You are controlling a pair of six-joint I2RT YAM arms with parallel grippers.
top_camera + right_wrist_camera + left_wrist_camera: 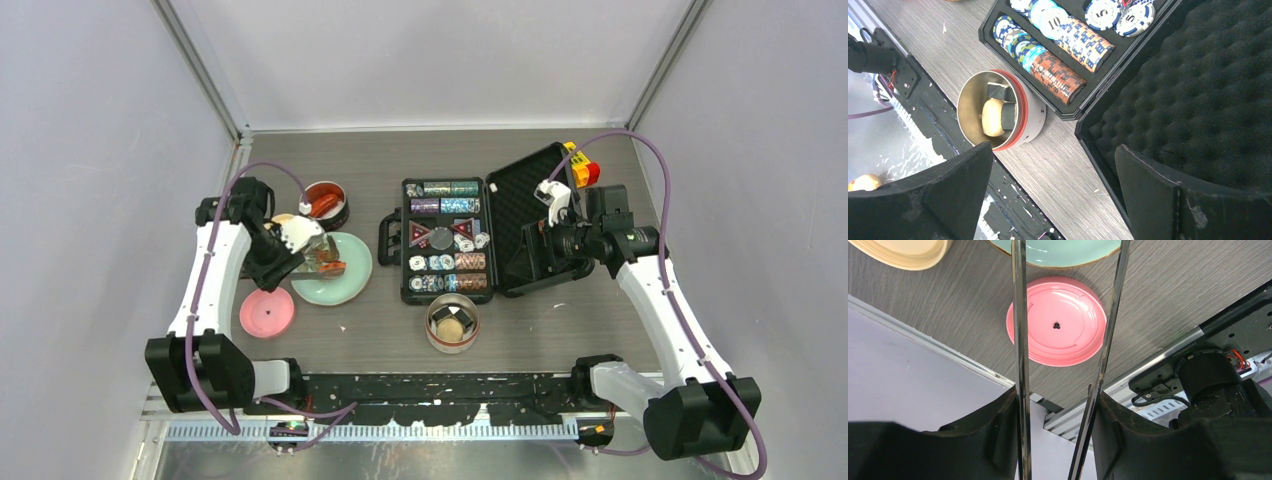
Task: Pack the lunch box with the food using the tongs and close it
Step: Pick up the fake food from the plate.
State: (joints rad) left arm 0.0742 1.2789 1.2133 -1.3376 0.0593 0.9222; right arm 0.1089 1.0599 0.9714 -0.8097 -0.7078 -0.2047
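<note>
Our left gripper [1058, 405] is clenched on the tongs [1020, 340], which reach over the mint plate [352, 272] where a red-orange food piece [326, 263] lies. Our right gripper [1053, 162] hangs spread wide and empty above the chip case [1198, 75]. We judge that we are picking: next we must pinch the piece and carry it to the tub [344, 212] just behind.

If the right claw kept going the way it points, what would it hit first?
The open right gripper would probably land on the poker chips in the open black case; depth is unclear, so the case's rim might come first.
</note>
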